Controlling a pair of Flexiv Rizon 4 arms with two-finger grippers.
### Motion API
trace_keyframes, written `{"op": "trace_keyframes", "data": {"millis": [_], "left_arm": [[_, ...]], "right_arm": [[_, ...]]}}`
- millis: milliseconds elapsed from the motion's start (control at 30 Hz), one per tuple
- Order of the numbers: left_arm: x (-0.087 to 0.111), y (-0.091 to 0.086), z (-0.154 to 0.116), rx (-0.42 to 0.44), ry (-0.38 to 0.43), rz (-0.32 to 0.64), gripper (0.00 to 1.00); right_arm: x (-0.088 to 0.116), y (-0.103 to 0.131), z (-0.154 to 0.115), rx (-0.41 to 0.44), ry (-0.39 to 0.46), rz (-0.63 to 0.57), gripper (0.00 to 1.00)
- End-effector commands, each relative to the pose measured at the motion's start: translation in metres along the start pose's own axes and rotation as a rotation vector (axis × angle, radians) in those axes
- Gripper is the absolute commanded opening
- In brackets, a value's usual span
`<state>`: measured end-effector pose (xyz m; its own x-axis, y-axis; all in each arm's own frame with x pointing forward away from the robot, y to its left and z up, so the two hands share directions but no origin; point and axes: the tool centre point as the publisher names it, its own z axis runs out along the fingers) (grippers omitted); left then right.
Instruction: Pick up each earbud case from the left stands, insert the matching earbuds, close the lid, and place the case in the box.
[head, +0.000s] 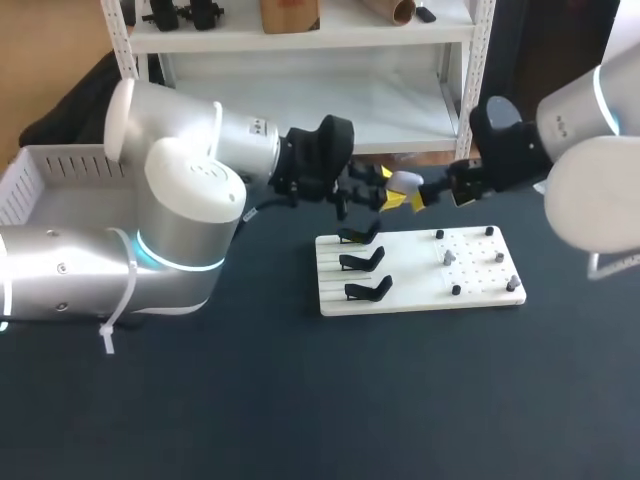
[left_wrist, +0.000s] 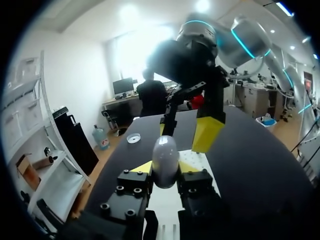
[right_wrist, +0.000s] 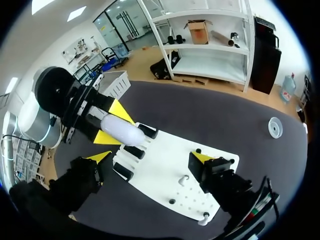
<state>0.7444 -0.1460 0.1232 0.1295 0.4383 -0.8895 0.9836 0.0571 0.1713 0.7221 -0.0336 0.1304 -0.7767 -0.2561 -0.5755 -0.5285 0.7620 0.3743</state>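
Observation:
A pale, egg-shaped earbud case (head: 405, 182) hangs above the far edge of the white board (head: 480, 295). My left gripper (head: 390, 187) is shut on it. In the left wrist view the case (left_wrist: 165, 159) stands upright between the yellow tips of the left gripper (left_wrist: 166, 169). My right gripper (head: 427, 195) is open and faces the case from the other side, close but not touching. In the right wrist view the case (right_wrist: 122, 131) lies ahead of the spread right gripper (right_wrist: 150, 159). The three black stands (head: 362, 262) on the board's left half are bare.
Small pegs on the board's right half carry grey earbuds (head: 449, 257) and black ones (head: 456, 290). A white slotted box (head: 40, 170) sits at the table's far left, behind my left arm. A small round white dish (right_wrist: 274, 127) lies far off on the dark tabletop.

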Motion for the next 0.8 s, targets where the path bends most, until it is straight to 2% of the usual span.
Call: {"op": "trace_keyframes", "data": {"millis": [33,433,733,800], "left_arm": [[0.002,0.001,0.004,0.011,0.008,-0.001,0.00],[0.005,-0.007,0.003,0.030,0.005,-0.003,0.00],[0.011,-0.012,0.002,0.045,0.006,-0.024,0.00],[0.015,-0.009,-0.002,0.041,-0.023,-0.052,0.00]], "right_arm": [[-0.005,-0.001,0.002,-0.011,0.003,-0.004,1.00],[-0.012,-0.005,0.001,-0.004,0.004,-0.016,1.00],[-0.015,-0.011,-0.011,0.023,-0.024,-0.015,1.00],[-0.012,-0.012,-0.016,0.033,-0.037,-0.025,1.00]]}}
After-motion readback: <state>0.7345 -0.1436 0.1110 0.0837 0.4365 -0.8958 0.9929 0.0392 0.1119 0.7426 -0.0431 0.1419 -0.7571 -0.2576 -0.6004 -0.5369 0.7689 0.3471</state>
